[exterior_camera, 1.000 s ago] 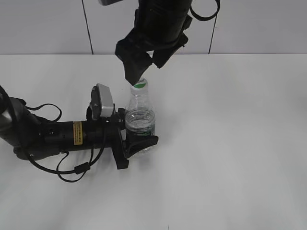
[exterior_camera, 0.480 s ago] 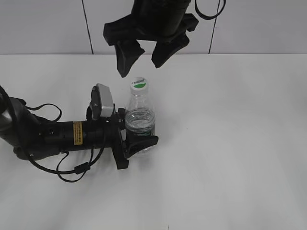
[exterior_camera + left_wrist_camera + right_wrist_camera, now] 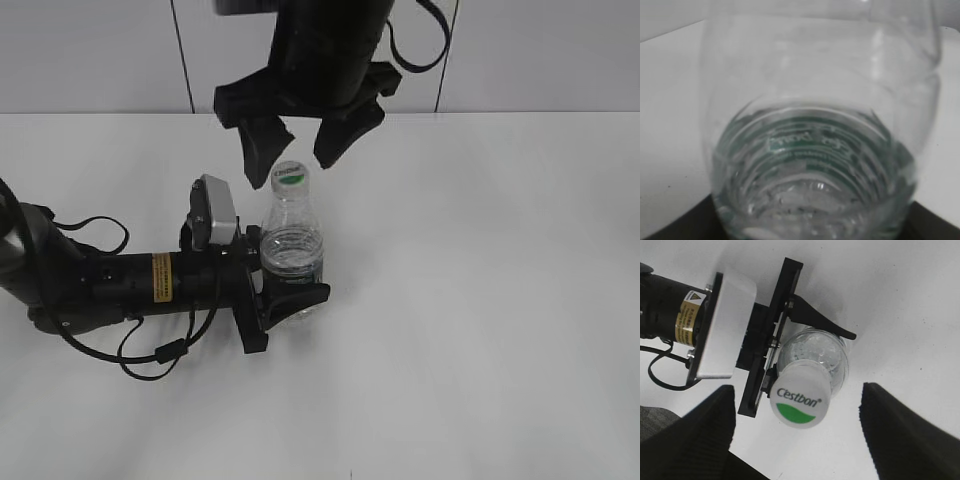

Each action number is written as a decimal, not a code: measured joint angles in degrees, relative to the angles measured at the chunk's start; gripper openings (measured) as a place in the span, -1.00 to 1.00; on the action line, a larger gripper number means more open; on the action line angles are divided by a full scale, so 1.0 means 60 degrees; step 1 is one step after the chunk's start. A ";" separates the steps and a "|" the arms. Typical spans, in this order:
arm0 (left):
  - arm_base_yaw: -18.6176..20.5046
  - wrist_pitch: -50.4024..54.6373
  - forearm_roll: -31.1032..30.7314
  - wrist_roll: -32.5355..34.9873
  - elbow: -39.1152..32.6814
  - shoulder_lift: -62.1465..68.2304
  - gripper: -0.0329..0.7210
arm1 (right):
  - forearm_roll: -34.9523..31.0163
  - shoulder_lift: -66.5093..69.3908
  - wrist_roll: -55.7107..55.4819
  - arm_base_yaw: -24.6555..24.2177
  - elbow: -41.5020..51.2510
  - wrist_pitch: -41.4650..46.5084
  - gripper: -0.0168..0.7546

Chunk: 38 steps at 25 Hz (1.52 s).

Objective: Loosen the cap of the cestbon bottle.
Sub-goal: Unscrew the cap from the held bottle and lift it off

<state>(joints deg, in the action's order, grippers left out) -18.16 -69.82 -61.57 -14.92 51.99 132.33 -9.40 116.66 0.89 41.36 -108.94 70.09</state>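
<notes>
The cestbon bottle (image 3: pixel 292 250) stands upright on the white table, clear with a dark green label band; it fills the left wrist view (image 3: pixel 820 125). Its white cap (image 3: pixel 290 175) with a green patch shows from above in the right wrist view (image 3: pixel 800 401). My left gripper (image 3: pixel 292 298) lies low on the table and is shut on the bottle's lower body. My right gripper (image 3: pixel 297 150) hangs just above the cap, open wide, with one finger on either side of the cap and not touching it (image 3: pixel 797 432).
The left arm (image 3: pixel 110 285) lies along the table at the left with loose black cables. A tiled wall (image 3: pixel 100 50) stands behind the table's far edge. The white tabletop (image 3: pixel 480 300) stretches to the right and front.
My right gripper was open down at the cap, then rose. It has since come slightly lower around the cap. The bottle and left arm have not moved.
</notes>
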 joint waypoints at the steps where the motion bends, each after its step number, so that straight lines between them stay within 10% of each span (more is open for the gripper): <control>1: 0.0000 0.0000 0.0000 0.0000 0.0000 0.0000 0.18 | 0.0000 0.0079 0.0000 0.0000 0.0000 0.0000 0.56; 21: 0.0000 -0.0013 -0.0011 0.0000 0.0000 0.0000 0.18 | 0.0303 0.0423 0.0000 0.0000 0.0000 0.0000 0.54; 29: 0.0000 -0.0007 -0.0011 0.0000 0.0000 0.0000 0.18 | 0.0277 0.0423 0.0210 0.0043 0.0000 -0.0009 -0.19; 38: 0.0000 -0.0007 -0.0011 0.0000 0.0000 0.0000 0.18 | 0.0277 0.0423 0.1535 0.0063 0.0000 -0.0009 -0.19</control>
<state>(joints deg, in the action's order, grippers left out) -18.16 -69.86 -61.63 -14.92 51.99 132.33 -7.74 119.20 10.10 41.73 -108.94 70.03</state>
